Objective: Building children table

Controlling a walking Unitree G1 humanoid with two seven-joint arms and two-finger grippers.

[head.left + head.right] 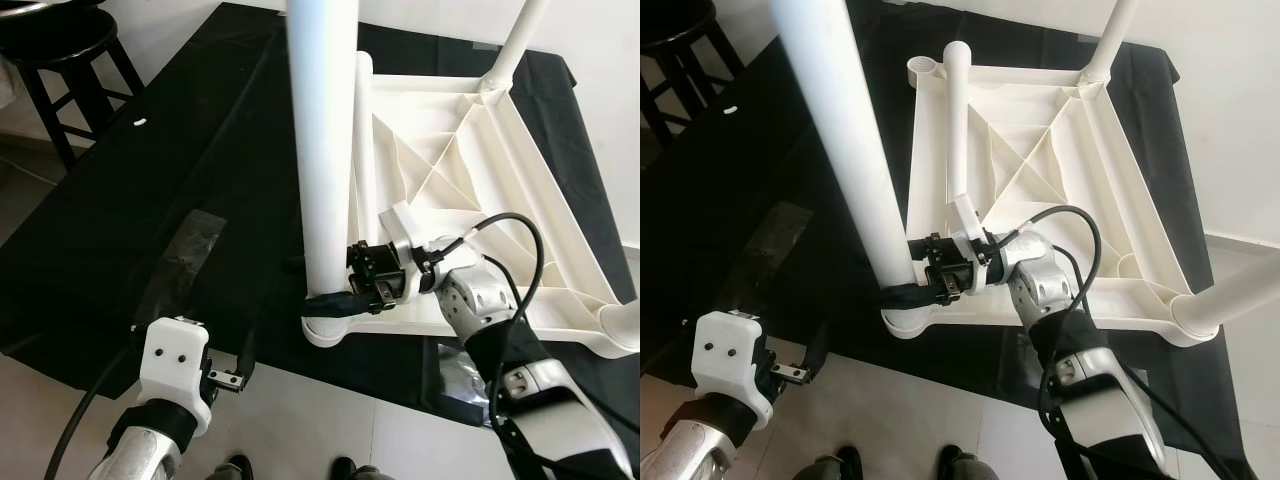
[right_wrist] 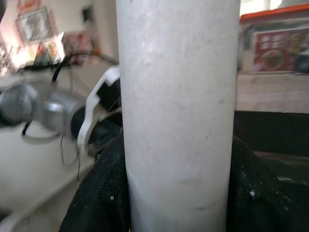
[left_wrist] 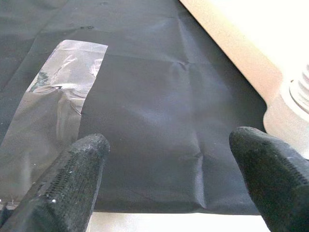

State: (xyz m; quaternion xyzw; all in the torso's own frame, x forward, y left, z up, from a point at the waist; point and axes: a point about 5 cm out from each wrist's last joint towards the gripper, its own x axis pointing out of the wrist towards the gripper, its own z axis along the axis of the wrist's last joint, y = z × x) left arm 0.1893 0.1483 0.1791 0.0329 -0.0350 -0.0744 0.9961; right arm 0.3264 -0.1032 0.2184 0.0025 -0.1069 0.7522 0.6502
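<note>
lying upside down on a black cloth [image 1: 200,150], the white plastic table top [image 1: 480,170] shows its ribbed underside, spread over a table ahead of the robot. one white leg [image 1: 322,150] stands upright in the corner socket nearest the robot. the right gripper [image 1: 335,298] is clamped around the base of that leg, just above the socket, one black finger wrapped across the front of the tube; in the right wrist view the leg [image 2: 178,116] sits tight between the two black fingers [image 2: 96,203]. another leg [image 1: 958,130] lies flat across the underside, its open end near the far left corner socket [image 1: 925,68]. two more legs stand in their sockets, one at the far right corner [image 1: 520,40] and one at the near right corner [image 1: 1240,290].

the left gripper [image 1: 232,375] hangs low at the near edge of the cloth, well to the left of the table top, its fingers [image 3: 72,174] spread wide and holding nothing. a strip of shiny clear tape [image 3: 53,111] is stuck on the cloth just beyond it. a black stool [image 1: 60,60] stands off the cloth at the far left. the tips of two dark shoes [image 1: 895,462] show on the pale floor by the robot.
</note>
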